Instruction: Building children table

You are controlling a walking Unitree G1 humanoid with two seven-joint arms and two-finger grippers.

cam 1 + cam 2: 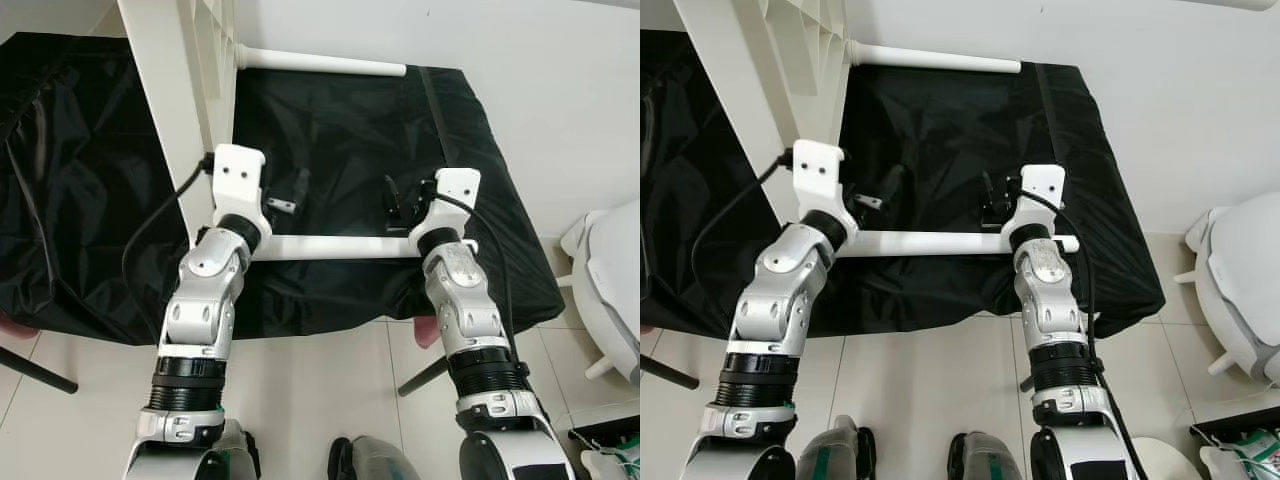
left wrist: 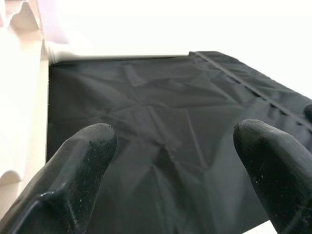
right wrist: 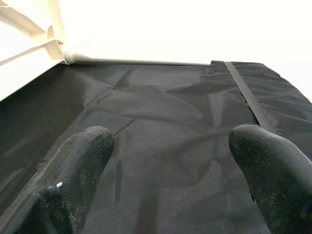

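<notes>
While both silver arms reach forward over the black cloth [image 1: 350, 130], the white table frame [image 1: 170, 120] lies on its side on that cloth, its flat panel rising at the cloth's left part and two round white legs running across it. The far leg [image 1: 320, 62] lies along the cloth's back edge by the wall; the near leg [image 1: 340, 247] crosses just under both wrists, close to the cloth's front edge.

The left gripper [image 2: 175, 141] hovers above the cloth beside the panel, elbow bent, forearm angled toward the panel; its fingers [image 2: 83, 161] stand wide apart with nothing between them. The right gripper [image 3: 170, 141] hovers above the cloth's right half, forearm nearly straight ahead, its fingers [image 3: 78, 161] likewise spread wide and empty. A white seat-like object [image 1: 610, 270] stands on the tiled floor [image 1: 320, 380] to the right of the cloth.
</notes>
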